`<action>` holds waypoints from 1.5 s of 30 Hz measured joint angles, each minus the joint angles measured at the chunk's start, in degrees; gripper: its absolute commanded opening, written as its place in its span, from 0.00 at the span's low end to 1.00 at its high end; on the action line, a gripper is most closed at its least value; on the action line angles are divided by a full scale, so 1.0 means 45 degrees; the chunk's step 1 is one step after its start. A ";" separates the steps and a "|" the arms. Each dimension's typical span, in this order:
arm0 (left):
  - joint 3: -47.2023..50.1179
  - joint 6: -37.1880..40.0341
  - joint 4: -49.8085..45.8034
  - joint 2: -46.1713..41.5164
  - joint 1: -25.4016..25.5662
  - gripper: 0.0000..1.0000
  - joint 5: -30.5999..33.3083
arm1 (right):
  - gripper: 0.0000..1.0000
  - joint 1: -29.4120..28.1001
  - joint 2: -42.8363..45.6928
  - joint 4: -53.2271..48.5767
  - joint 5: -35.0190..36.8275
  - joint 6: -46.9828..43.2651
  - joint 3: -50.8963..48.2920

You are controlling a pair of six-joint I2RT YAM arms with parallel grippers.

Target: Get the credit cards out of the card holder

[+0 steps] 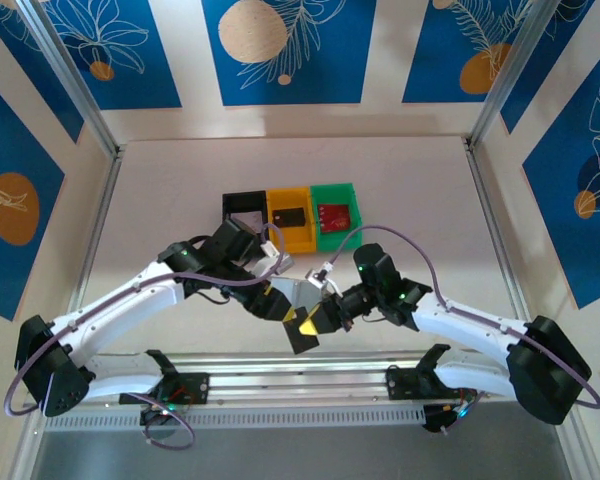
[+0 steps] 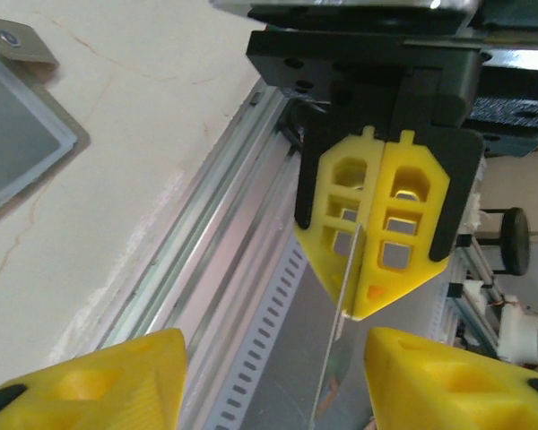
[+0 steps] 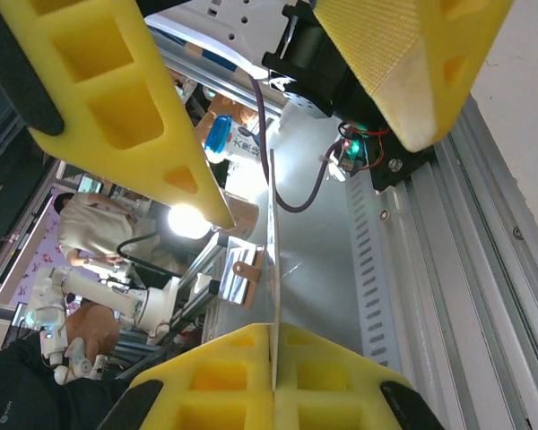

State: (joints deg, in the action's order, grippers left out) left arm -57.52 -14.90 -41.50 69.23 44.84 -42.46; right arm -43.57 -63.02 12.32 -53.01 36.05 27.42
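My right gripper [image 3: 273,345] is shut on a thin black credit card [image 3: 272,260], seen edge-on and held in the air over the table's near rail. The left wrist view shows the same card [image 2: 345,305] sticking out of the right gripper [image 2: 363,309] toward my left gripper [image 2: 273,376]. The left gripper is open, one yellow finger [image 2: 99,381] on each side of the card and neither touching it. The grey card holder [image 2: 18,116], with a tan tab, lies flat on the table off to the side. In the top view both grippers meet at the near middle, left gripper [image 1: 278,300] and right gripper [image 1: 316,316].
Three small bins stand in a row behind the arms: black [image 1: 245,205], yellow [image 1: 288,215] with a dark card in it, green [image 1: 335,212] with a red card in it. The aluminium rail [image 1: 300,385] runs along the near edge under the grippers.
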 measured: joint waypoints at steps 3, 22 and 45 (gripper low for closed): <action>0.0005 -0.0015 0.0126 0.0087 0.0000 0.45 -0.0325 | 0.00 -0.0058 -0.0131 -0.0010 0.0000 -0.0029 0.0078; 0.0267 -0.0005 0.0549 0.0471 0.0078 0.17 -0.1559 | 0.00 -0.0165 -0.0442 -0.0296 -0.0049 -0.0243 0.0384; 0.1681 -0.1967 0.1991 -0.2526 -0.0889 0.00 0.1044 | 0.67 0.4498 0.5367 -0.1292 0.3070 0.1122 -0.1433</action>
State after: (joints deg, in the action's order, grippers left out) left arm -49.95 -23.75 -32.53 57.87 40.84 -37.76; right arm -23.33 -38.87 6.50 -39.20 41.10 20.97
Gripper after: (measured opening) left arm 0.050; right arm 0.633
